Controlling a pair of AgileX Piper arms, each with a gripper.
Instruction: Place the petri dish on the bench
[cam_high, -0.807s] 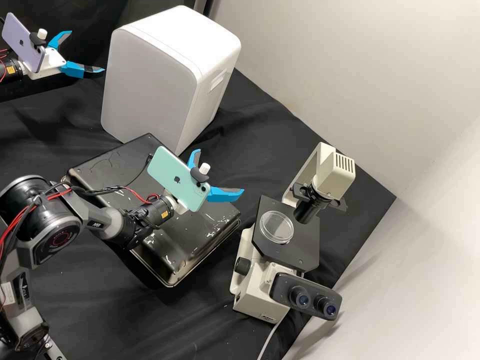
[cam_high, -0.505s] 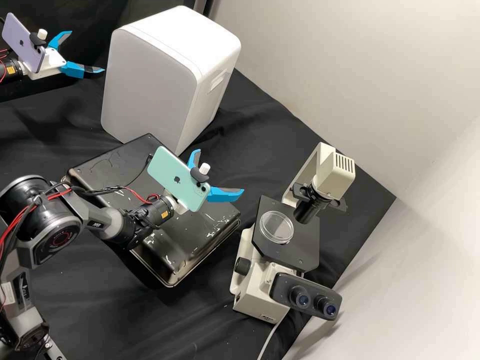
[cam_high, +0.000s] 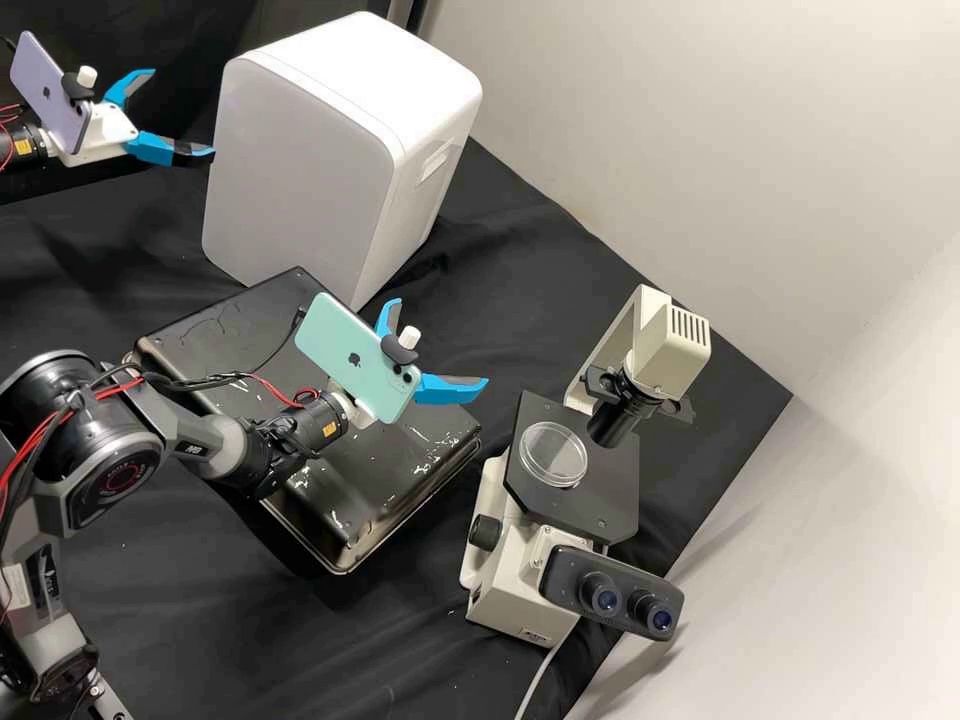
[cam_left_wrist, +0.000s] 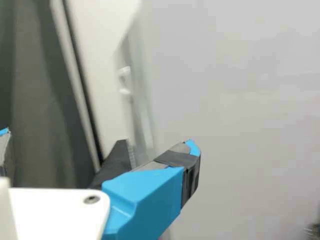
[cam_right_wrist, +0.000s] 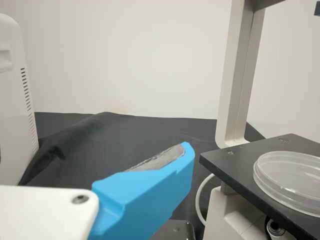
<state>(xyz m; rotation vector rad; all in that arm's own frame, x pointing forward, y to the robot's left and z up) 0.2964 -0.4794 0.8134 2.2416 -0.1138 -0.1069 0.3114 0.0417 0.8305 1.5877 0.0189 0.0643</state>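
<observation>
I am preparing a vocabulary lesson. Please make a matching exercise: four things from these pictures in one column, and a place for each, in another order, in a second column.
1. petri dish
2. right gripper
3. left gripper
4. white box

A. over the black tray's edge
B. standing behind the black tray
C. on the microscope stage
D. far back, beside the white box

Pairs: 1-C, 2-A, 3-D, 4-B.
</observation>
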